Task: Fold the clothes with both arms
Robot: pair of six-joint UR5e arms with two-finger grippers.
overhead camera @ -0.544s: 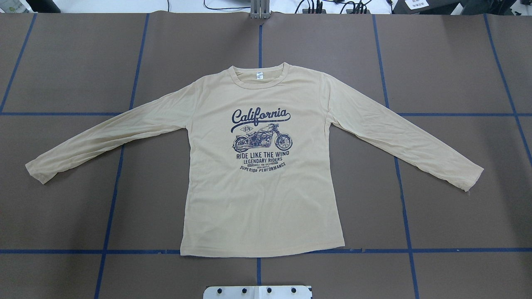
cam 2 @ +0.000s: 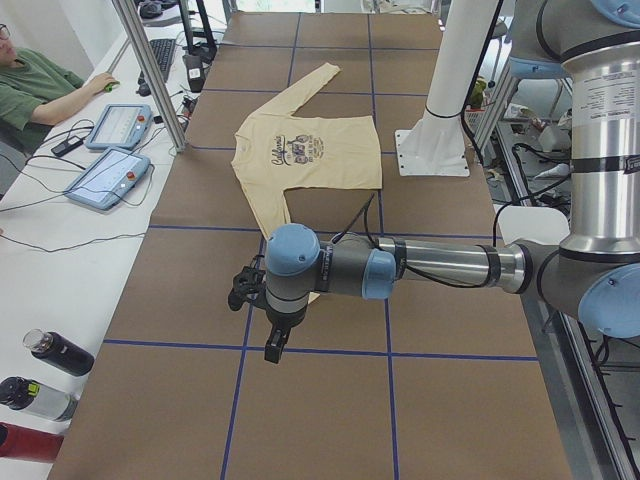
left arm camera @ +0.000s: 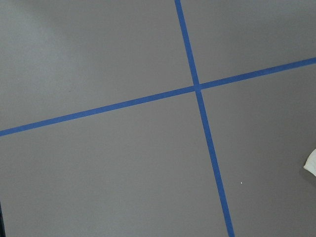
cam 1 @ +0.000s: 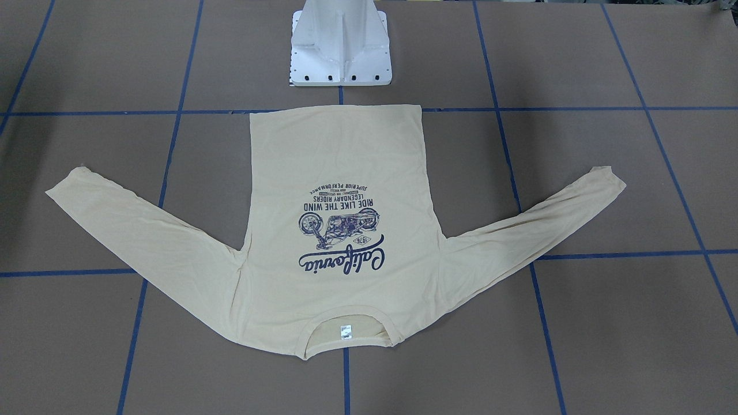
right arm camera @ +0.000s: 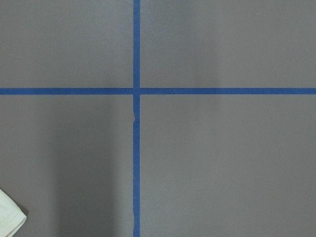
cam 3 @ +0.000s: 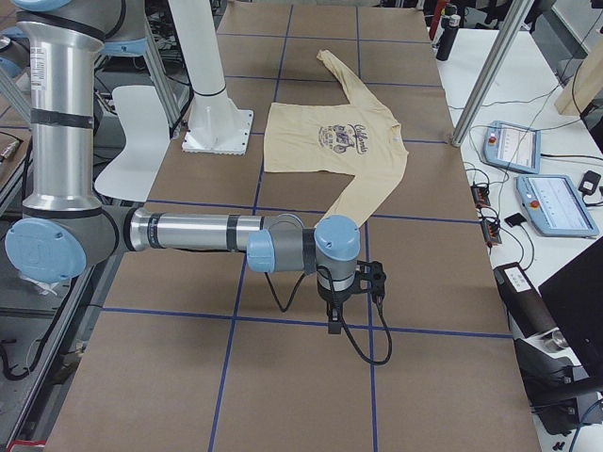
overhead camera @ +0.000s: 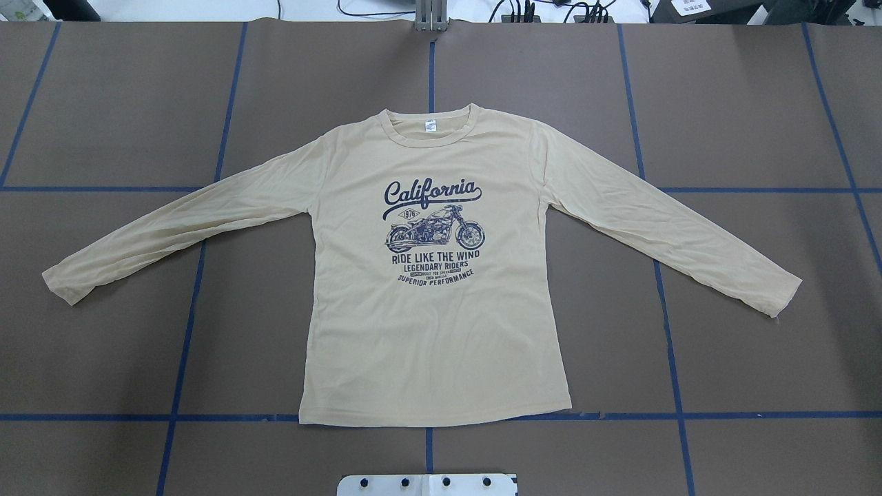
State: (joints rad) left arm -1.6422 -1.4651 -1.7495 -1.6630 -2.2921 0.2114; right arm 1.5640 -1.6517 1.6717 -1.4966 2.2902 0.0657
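T-shirt (overhead camera: pixel 441 344), "California", "RIDE LIKE THE WIND"; left pincer (cam 2: pixel 272 350), right pincer (cam 3: pixel 332 325), state unclear.

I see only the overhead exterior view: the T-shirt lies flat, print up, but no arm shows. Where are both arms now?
Observer: The left arm stretches level above the table, off your frame, beside the left-hand cuff.
Operator: And the right one?
Observer: The right arm stretches likewise at the opposite end; its wrist camera catches the right-hand cuff.
Operator: Are the jaws open?
Observer: Cannot tell; neither wrist view shows them.
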